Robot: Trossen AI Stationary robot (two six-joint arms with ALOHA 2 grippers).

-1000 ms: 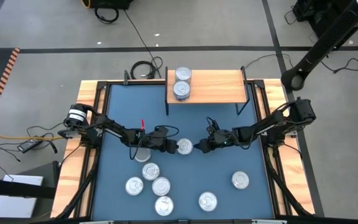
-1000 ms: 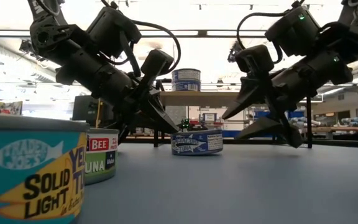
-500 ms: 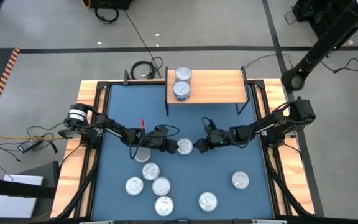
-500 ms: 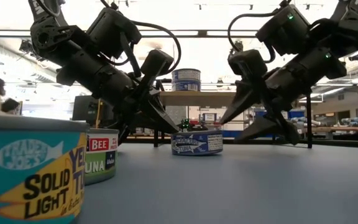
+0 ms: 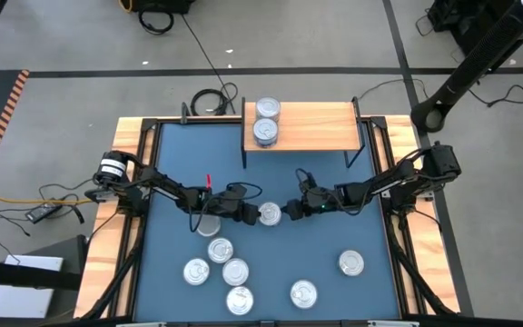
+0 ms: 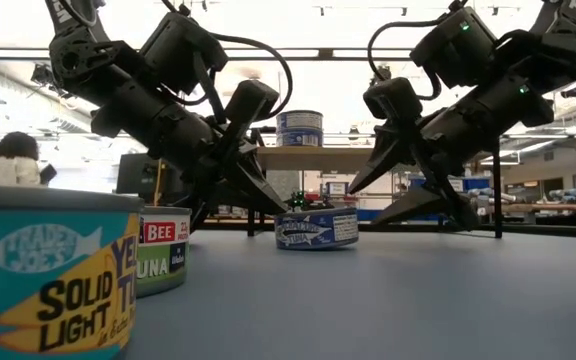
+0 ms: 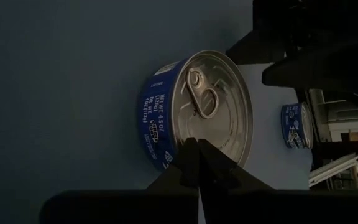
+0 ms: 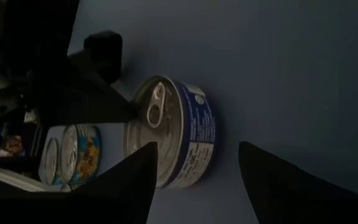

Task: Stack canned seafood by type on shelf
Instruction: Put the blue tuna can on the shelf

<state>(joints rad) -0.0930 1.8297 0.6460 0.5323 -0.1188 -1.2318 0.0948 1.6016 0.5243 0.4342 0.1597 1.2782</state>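
A flat blue-labelled tin (image 5: 269, 213) with a silver pull-tab lid (image 7: 213, 109) stands on its base on the blue table's middle. My left gripper (image 5: 253, 213) is shut at the tin's left side. My right gripper (image 5: 288, 213) is open at its right side, one finger (image 6: 352, 190) higher than the other (image 6: 378, 221), both just short of the tin (image 8: 176, 140). Two tins (image 5: 265, 133) stand on the left end of the wooden shelf (image 5: 311, 127) at the far edge. Several more tins (image 5: 235, 271) stand toward the near edge. My left gripper's shut fingertips (image 7: 194, 149) lie on the edge of the tin's lid (image 6: 286, 211) on its left side. They slant down from the table's left. The tin stands flat on the table.
A teal tin (image 6: 53, 270) and a red-labelled tin (image 6: 163, 250) stand close to the low camera. Single tins stand at the near right (image 5: 350, 263) and near middle (image 5: 303, 292). One tin (image 5: 209, 223) lies under my left arm. The shelf's right part is bare wood.
My right gripper has edged a little toward the table's left, nearer the middle tin. The tin and my left gripper have kept still.
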